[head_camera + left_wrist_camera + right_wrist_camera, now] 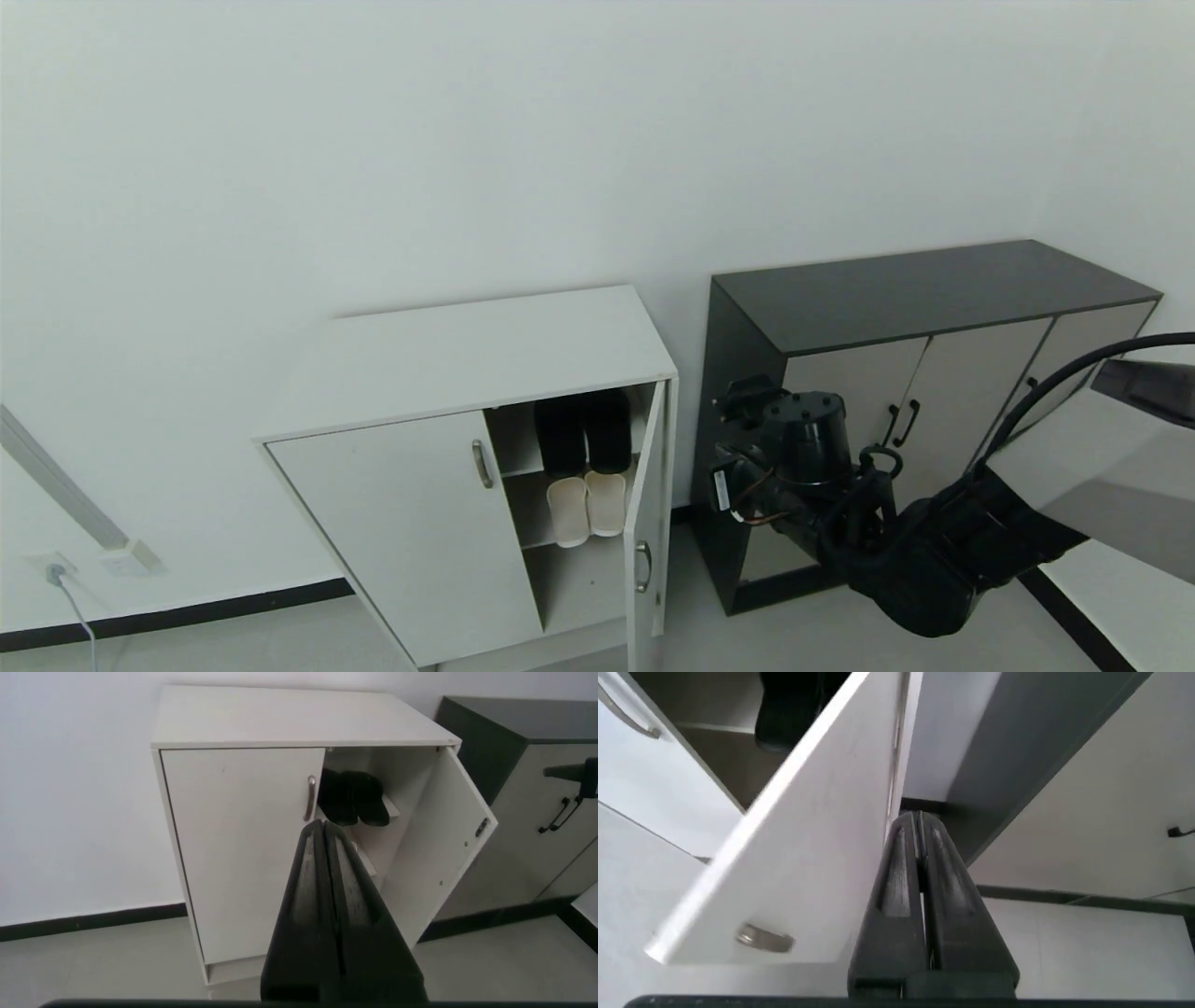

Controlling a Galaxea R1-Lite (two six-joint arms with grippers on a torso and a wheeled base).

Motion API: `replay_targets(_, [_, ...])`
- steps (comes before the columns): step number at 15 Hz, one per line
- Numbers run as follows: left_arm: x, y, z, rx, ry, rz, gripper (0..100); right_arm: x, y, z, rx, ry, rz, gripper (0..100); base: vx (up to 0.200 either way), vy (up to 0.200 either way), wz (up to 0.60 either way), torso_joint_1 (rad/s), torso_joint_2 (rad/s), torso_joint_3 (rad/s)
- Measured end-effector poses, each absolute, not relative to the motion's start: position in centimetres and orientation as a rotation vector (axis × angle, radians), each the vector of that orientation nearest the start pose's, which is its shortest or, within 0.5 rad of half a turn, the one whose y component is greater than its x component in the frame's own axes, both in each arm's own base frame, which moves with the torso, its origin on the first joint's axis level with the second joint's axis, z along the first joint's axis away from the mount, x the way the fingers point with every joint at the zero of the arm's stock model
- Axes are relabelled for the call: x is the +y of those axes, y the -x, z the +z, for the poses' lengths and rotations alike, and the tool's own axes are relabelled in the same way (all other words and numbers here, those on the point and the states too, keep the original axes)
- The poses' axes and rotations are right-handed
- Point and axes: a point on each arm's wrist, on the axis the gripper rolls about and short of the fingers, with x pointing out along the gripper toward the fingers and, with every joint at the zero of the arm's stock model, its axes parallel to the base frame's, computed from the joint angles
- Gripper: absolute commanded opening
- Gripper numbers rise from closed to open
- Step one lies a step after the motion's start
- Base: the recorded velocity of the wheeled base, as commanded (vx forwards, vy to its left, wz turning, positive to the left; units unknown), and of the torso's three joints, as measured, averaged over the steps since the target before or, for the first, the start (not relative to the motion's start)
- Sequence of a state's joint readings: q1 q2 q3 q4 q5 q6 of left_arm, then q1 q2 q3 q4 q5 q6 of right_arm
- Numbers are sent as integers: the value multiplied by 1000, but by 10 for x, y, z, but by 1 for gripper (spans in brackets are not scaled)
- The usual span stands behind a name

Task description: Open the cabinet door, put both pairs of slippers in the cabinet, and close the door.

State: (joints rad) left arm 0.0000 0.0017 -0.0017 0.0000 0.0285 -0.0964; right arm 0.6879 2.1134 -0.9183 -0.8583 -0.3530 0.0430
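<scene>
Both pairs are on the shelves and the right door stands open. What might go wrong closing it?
The white slippers seem to overhang their shelf's front edge, so the open door may catch them. The right gripper, shut, sits in the gap between that door and the dark cabinet; its push may slip or scrape.

You had the white cabinet [485, 355] ahead of the left pincer [322, 829]: smooth, matt laminated board. Both pincers looked like black hard plastic with a dull sheen. The door [785, 859] just beside the right pincer [921, 819] carried a brushed metal handle [643, 567]. Beyond that pincer, the black slippers [583, 434] looked matt and soft, the cream slippers [588, 509] smooth and foam-like.
</scene>
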Motion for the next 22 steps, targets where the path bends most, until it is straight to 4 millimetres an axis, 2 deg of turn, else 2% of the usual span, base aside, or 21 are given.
replay_targets(7, [1, 23, 76, -1, 96, 29, 0, 239, -296, 88, 300, 127, 364, 0, 0, 0, 514, 3, 3, 3])
replay_targets(13, [1, 23, 76, -1, 97, 29, 0, 235, -295, 85, 303, 128, 364, 0, 0, 0, 0, 0, 0, 0])
replay_targets(17, [1, 23, 76, -1, 95, 29, 0, 215, -289, 85, 276, 138, 340, 0, 50, 0, 0, -1, 1, 1])
replay_targets(22, [1, 23, 76, -1, 92, 27, 0, 179, -249, 78, 369, 179, 339, 0, 160, 0, 0, 0, 0, 4])
